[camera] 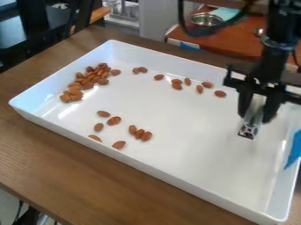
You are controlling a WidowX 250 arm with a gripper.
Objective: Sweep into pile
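My gripper hangs over the right part of the white tray, shut on a narrow pale tool with a black-and-white patterned lower end. Brown almonds lie on the tray's floor. A dense cluster of almonds is at the left, near the tray's left wall. Several scattered almonds run along the back wall, left of the gripper. A looser group of almonds lies toward the front left wall. The tool is apart from all of these. Whether its end touches the floor, I cannot tell.
The tray's raised rim surrounds the work area on a brown wooden table. Blue tape is on the tray's right wall. Behind the tray, a metal bowl stands on a reddish surface. A dark cable hangs beside the arm.
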